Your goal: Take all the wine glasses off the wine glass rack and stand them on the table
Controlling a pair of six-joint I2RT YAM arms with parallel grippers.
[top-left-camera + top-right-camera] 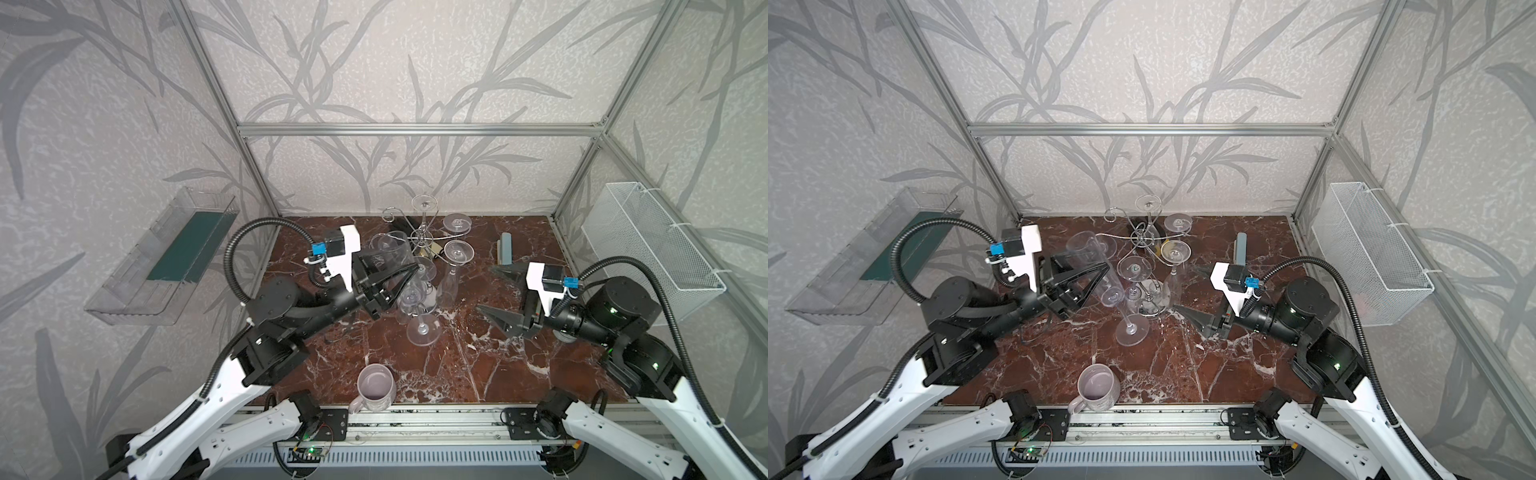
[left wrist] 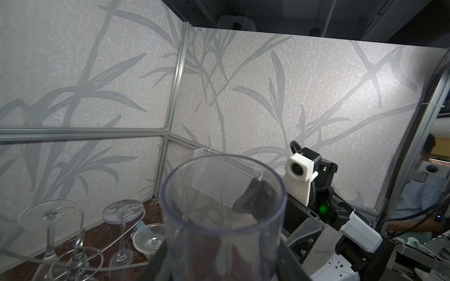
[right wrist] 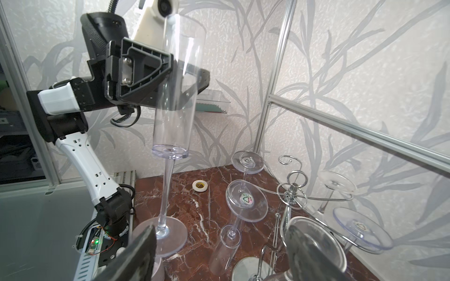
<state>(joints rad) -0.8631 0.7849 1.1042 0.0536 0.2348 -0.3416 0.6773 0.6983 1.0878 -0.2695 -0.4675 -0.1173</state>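
Clear champagne flute [image 3: 170,136] ran nearly vertical, mouth up and foot down, its bowl pinched by the left gripper [image 3: 187,73]; the right gripper [image 1: 485,289] gaped wide, empty.

Clear wine glass [image 3: 175,121] upright in left claw [image 3: 187,73], chrome wine glass rack [image 3: 293,192] beside

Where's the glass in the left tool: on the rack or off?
Off. Left tool grips the wine glass by its bowl, mouth up, clear of the wine glass rack.
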